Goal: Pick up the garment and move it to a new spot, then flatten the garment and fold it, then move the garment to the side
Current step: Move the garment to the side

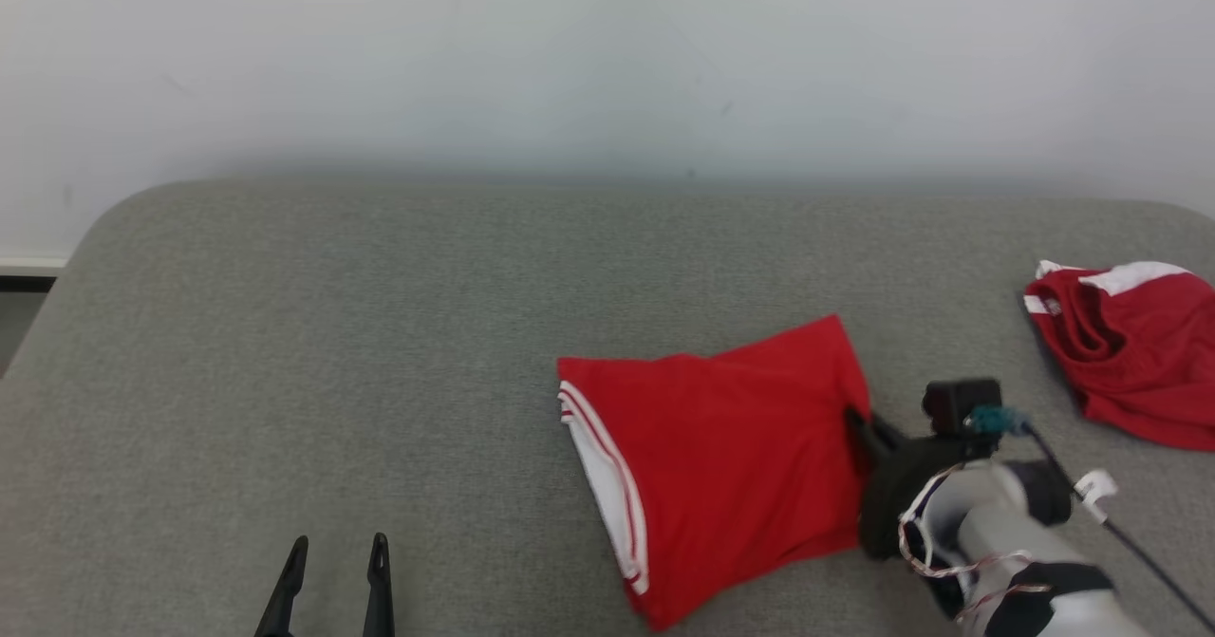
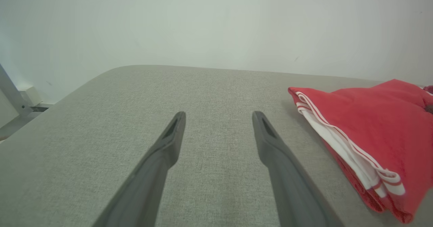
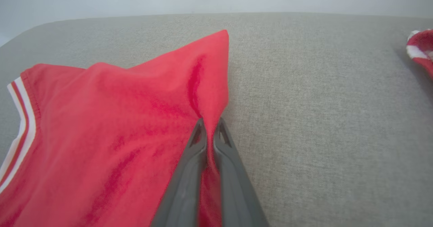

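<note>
Folded red cloth garment w/ white-striped trim point(image 1: 721, 457) lies centre-right on grey fabric tabletop point(image 1: 285, 333). R gripper point(image 3: 209, 122): jaws pinching garment's right edge. L gripper point(image 2: 219, 117): jaws spread, near left, over tabletop.

Left pincer point(image 1: 340, 544): at the lower left of the head view, fingers spread wide apart, pointing forward.
Right pincer point(image 3: 210, 122): fingers pressed together, pinching an edge of the garment point(image 3: 101, 135) between them.
Right forearm point(image 1: 997, 523): pale, with thin cables over it, reaching in from the lower right.
</note>
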{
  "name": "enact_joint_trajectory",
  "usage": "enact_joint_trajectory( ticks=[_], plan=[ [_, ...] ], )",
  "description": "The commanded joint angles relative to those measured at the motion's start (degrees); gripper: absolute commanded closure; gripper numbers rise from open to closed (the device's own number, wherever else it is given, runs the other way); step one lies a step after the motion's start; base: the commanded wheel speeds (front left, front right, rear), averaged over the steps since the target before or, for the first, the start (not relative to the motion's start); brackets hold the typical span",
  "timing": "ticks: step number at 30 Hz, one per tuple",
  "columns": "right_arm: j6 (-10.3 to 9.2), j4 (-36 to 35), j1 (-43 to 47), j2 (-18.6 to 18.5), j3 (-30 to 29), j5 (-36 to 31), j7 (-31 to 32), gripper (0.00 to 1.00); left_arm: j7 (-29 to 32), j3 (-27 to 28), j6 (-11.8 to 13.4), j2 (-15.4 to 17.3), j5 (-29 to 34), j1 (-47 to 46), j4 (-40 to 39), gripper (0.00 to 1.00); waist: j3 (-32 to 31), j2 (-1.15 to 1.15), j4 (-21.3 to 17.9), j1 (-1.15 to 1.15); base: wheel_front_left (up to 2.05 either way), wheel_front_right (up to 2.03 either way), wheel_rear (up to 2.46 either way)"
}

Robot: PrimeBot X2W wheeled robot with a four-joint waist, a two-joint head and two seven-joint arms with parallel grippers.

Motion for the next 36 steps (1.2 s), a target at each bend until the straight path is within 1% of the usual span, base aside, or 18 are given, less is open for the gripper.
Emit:
enact_joint_trajectory(
  ticks=[1,5,6,10,16,19,23,26,29,36],
  plan=[
    [-0.01,-1.2,-1.9,-2.6,1.4,-0.5,0.9,1.0,-0.1,-0.1,-0.1,0.0,-0.6,-0.6,-0.2,0.0,0.6,0.0,-2.0,-0.01,0.0,0.0,0.0],
    [-0.01,-3.4,-5.1,-7.5,3.7,-0.1,3.4,1.0,-0.1,0.0,0.1,0.0,-0.8,-1.4,-0.4,0.0,1.5,0.0,-4.0,-0.01,0.0,0.0,0.0],
    [-0.01,-3.4,-5.1,-7.5,3.7,-0.1,3.4,1.0,-0.1,0.0,0.1,0.0,-0.8,-1.4,-0.4,0.0,1.5,0.0,-4.0,-0.01,0.0,0.0,0.0],
    [-0.01,-4.8,-8.5,-12.6,4.7,1.0,5.8,1.0,-0.1,0.4,-0.1,0.0,-0.8,-2.6,-0.7,0.0,2.7,0.0,-5.5,-0.01,0.0,0.0,0.0],
    [-0.01,-4.4,-13.5,-19.8,5.9,0.5,8.2,1.0,-0.1,-0.5,-0.2,0.0,-0.1,-4.5,-1.1,0.0,5.4,0.0,-6.5,-0.01,0.0,0.0,0.0],
    [-0.01,-3.3,-15.7,-22.3,7.0,0.0,9.3,1.0,-0.1,-0.7,-0.2,0.0,0.3,-5.0,-0.9,0.0,6.7,0.0,-6.7,-0.01,0.0,0.0,0.0],
    [-0.01,-1.4,-18.1,-25.1,7.4,-0.3,9.1,1.0,-0.1,-0.8,-0.5,0.0,1.3,-5.9,-0.5,0.0,7.9,0.0,-6.6,-0.01,0.0,0.0,0.0],
    [-0.01,0.1,-20.0,-26.3,6.8,0.5,8.3,1.0,-0.1,-0.8,-0.9,0.0,1.8,-6.9,-0.5,0.0,8.8,0.0,-6.3,-0.01,0.0,0.0,0.0],
    [-0.01,1.7,-21.6,-26.8,5.7,1.8,7.6,1.0,-0.1,-0.8,-1.2,0.0,2.5,-7.3,-0.6,0.0,9.8,0.0,-5.9,-0.01,0.0,0.0,0.0],
    [-0.01,6.5,-26.3,-30.0,5.3,0.5,5.7,1.0,-0.1,-1.4,-1.9,0.0,3.8,-9.2,-1.6,0.0,12.7,0.0,-4.5,-0.01,0.0,0.0,0.0]
  ],
)
